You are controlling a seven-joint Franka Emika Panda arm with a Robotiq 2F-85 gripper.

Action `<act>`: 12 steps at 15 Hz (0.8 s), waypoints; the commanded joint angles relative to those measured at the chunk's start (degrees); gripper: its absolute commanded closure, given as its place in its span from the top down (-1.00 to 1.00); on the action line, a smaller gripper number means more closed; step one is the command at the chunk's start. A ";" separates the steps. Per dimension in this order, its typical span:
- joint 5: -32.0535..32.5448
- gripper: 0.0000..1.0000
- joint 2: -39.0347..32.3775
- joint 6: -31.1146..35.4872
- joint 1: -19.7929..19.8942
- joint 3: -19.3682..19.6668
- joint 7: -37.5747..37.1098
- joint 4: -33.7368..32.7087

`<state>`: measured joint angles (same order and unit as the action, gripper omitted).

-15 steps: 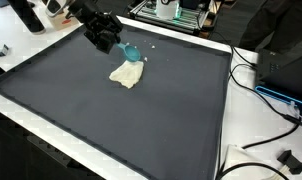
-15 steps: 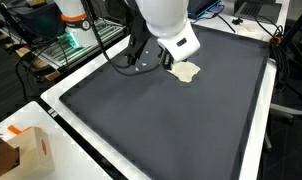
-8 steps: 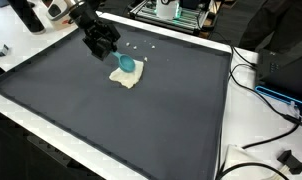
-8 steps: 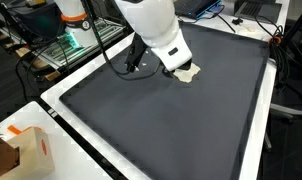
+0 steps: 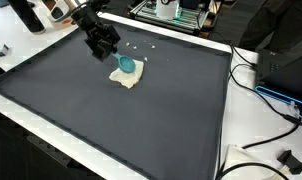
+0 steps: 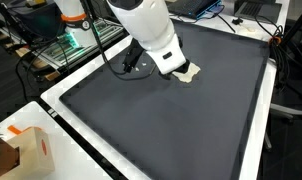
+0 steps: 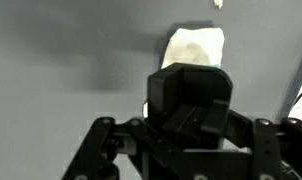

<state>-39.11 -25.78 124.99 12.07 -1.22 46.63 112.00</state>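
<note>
A cream cloth point(image 5: 127, 76) lies crumpled on the dark mat point(image 5: 141, 120) near its far edge. On top of it rests a small teal object point(image 5: 124, 63), which reaches up to the tips of my black gripper point(image 5: 103, 44). The fingers stand partly open, gripping the object's upper end. From the wrist view the gripper point(image 7: 191, 100) fills the lower frame with its pads partly open, the cloth point(image 7: 196, 48) shows just beyond them, and the teal object is almost hidden. In an exterior view the white arm point(image 6: 151, 30) covers the gripper, and much of the cloth point(image 6: 192, 72) shows.
A few white specks point(image 5: 141, 47) dot the mat behind the cloth. A rack of electronics point(image 5: 176, 10) stands past the far edge. Cables point(image 5: 263, 92) and a black part point(image 5: 289, 158) lie off the mat's side. A cardboard box point(image 6: 21, 150) sits at one corner.
Over the last second the gripper dropped slightly and shifted sideways, bringing the teal object from beside the cloth down onto it. Almost nothing has moved in the last half second.
</note>
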 commanded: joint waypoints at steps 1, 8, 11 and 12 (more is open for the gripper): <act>1.88 -0.61 -2.73 0.97 -0.82 0.52 -3.76 0.31; -0.56 -0.61 -6.14 -2.47 0.89 0.23 -10.82 -2.72; 1.36 -0.61 -7.18 -3.20 0.89 0.88 -11.76 -3.87; 2.47 -0.61 -7.55 -3.46 0.75 1.14 -11.75 -4.34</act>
<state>-39.77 -29.26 120.90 13.46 -0.96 36.03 108.85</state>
